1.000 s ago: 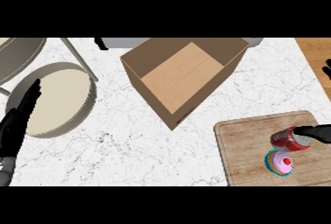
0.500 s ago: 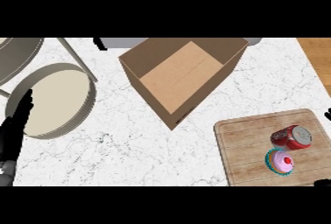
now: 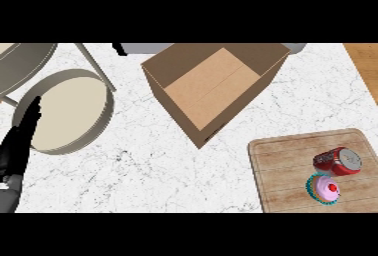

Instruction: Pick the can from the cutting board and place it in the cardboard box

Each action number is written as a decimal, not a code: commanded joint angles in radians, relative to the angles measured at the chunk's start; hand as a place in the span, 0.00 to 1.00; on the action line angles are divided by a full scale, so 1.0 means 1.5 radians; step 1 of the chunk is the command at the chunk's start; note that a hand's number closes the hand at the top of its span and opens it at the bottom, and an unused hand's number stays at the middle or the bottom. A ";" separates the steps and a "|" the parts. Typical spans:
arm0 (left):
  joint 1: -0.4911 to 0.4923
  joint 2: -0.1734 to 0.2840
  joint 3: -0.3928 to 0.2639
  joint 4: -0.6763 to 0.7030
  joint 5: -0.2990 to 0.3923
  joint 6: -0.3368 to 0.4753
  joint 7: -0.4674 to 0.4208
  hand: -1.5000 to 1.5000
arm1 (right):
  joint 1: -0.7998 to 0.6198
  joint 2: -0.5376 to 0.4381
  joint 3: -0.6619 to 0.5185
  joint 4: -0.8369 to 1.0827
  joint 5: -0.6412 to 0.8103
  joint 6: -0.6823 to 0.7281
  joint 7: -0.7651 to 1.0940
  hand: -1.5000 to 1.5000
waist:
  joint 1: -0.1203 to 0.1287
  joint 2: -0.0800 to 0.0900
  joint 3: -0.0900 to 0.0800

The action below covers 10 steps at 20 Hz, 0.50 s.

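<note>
The cardboard box (image 3: 214,87) stands mid-bench (image 3: 148,170). Right of it and nearer lies the cutting board (image 3: 284,175), bearing the can (image 3: 337,161) standing upright, a cupcake (image 3: 325,189) just before it. Left of the box sits a round dish (image 3: 70,112).

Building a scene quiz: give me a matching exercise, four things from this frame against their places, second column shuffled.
Things:
1. can
2. cupcake
3. cardboard box
4. left hand

Places:
A. view's left edge, fingers straight
B. open, behind the cutting board
C. standing on the board, far side
D. on the board, near side

Pairs: 1-C, 2-D, 3-B, 4-A
</note>
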 commanded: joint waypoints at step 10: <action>-0.002 -0.020 0.022 0.002 -0.024 -0.016 0.003 0.50 | -0.124 -0.042 0.130 0.003 0.210 0.100 0.110 0.00 | -0.005 -0.004 -0.001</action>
